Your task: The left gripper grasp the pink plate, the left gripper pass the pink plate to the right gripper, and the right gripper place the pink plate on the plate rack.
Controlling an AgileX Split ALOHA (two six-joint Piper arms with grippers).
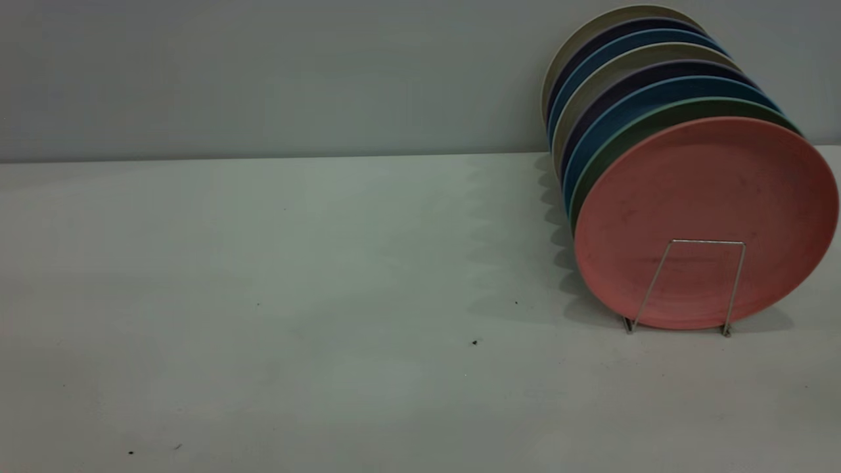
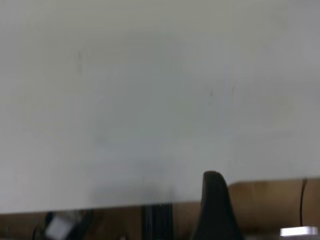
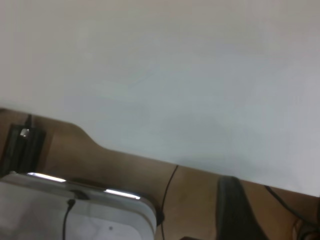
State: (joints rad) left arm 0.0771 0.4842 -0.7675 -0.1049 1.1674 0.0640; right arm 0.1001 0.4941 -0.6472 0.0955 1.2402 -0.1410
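Note:
The pink plate (image 1: 703, 197) stands upright at the front of a row of plates in the plate rack (image 1: 706, 242). A square-topped wire loop crosses the plate's lower face. Neither gripper appears in the exterior view. In the left wrist view only a dark part of the left gripper (image 2: 215, 207) shows, over the white table's edge, with nothing in it that I can see. The right wrist view likewise shows a dark part of the right gripper (image 3: 235, 210) beside the table edge, away from the plates.
Behind the pink plate stand a green plate (image 1: 631, 135) and several blue, dark and beige plates (image 1: 611, 72). The white table (image 1: 263, 295) stretches left of the rack. A white box (image 3: 75, 210) and cables lie beyond the table edge.

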